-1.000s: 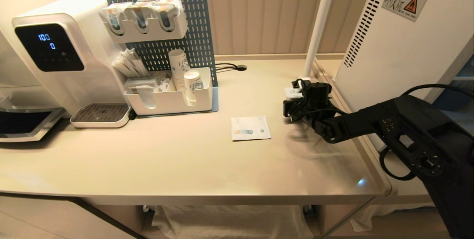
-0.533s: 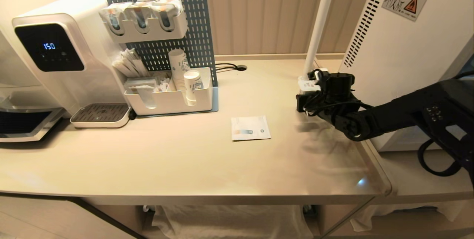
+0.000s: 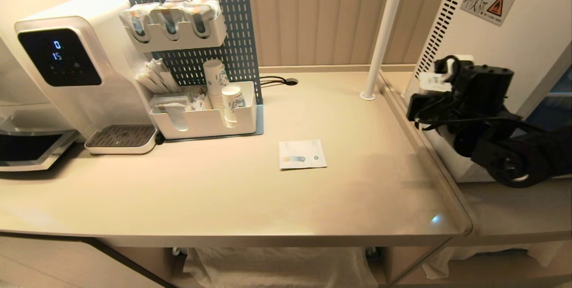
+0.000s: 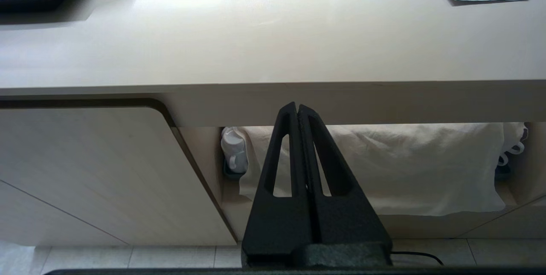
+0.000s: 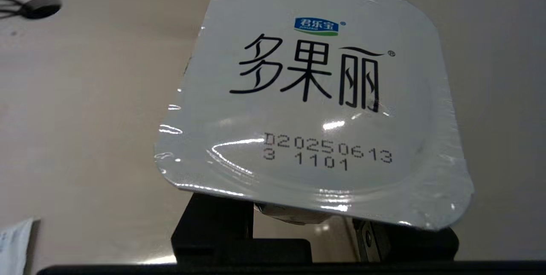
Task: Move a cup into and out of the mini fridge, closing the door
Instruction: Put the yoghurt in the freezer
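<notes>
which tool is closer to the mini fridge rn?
Right. The right tool is up against the mini fridge side wall, gripping the cup. The left tool is shut and parked low in front of the counter edge, far from it.

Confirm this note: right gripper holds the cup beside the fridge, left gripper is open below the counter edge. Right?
One error. The left gripper is shut, its fingers pressed together, as the left wrist view shows. The rest stands: the right gripper holds the cup beside the fridge.
</notes>
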You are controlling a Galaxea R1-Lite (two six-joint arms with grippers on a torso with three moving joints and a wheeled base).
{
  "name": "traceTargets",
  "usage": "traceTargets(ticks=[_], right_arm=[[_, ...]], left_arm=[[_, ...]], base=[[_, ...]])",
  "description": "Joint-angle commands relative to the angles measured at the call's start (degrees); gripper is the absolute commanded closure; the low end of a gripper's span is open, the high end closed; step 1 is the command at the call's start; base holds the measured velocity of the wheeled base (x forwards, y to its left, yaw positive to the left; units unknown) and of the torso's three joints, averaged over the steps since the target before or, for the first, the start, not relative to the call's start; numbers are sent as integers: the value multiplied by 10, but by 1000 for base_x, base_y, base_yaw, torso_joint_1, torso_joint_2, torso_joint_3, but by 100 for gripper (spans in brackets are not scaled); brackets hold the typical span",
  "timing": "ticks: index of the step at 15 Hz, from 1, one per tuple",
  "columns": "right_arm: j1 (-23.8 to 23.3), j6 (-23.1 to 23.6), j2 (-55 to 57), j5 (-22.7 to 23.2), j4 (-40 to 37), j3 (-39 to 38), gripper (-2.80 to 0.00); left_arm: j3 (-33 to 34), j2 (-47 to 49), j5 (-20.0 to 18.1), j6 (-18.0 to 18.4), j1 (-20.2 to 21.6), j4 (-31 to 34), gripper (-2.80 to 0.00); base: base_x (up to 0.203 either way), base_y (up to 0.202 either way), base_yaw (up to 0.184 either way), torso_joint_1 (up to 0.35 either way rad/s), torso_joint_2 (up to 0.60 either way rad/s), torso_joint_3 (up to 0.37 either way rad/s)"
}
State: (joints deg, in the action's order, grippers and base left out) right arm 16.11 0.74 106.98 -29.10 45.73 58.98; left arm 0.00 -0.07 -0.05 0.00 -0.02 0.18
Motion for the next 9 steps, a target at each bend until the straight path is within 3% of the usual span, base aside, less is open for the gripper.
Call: traceTargets(ticks=[1, 6, 9], right_arm=[[-4, 3, -106, -69, 2, -38, 0], [-14, 37, -352, -221, -10, -158, 0], [-71, 48, -504, -264, -18, -260, 0]], left_arm=[[0, 1, 1, 0, 0, 0, 0], [0, 1, 1, 0, 0, 0, 0], [0, 1, 1, 0, 0, 0, 0]], base=[[0, 0, 0, 0, 0, 0], [0, 0, 0, 0, 0, 0], [0, 0, 0, 0, 0, 0]])
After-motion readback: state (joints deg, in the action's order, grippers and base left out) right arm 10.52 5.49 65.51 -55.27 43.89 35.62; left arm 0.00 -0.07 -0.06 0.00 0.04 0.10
